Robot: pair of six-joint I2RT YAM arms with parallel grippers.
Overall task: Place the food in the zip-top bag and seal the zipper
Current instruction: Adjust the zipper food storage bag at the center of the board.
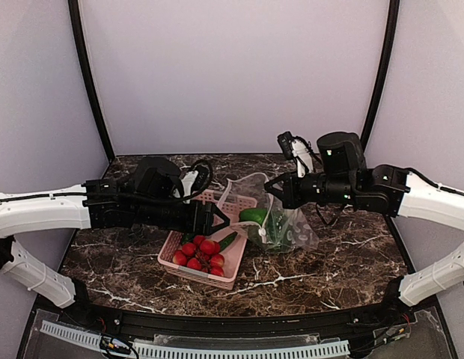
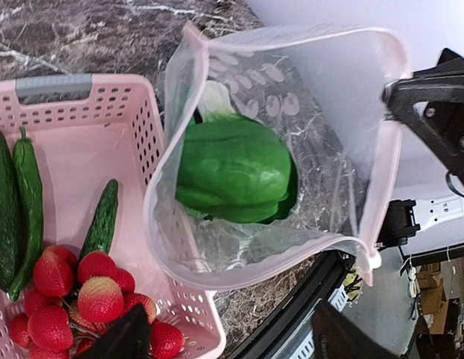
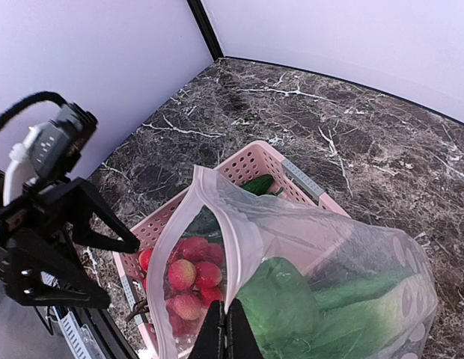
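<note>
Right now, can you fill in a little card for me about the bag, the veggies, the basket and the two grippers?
Bag: clear, mouth wide open, zipper not sealed
In the bag: green pepper and other green veggies
Basket: pink, beside the bag on the marble table
In the basket: lychees, cucumbers
Left gripper: open, empty, over the basket near the bag's mouth
Right gripper: shut on the bag's rim, holding it up

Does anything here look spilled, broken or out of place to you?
Nothing is spilled or broken. The zip-top bag hangs lopsided, pinched at one rim by the right gripper, its mouth gaping beside the pink basket.
</note>
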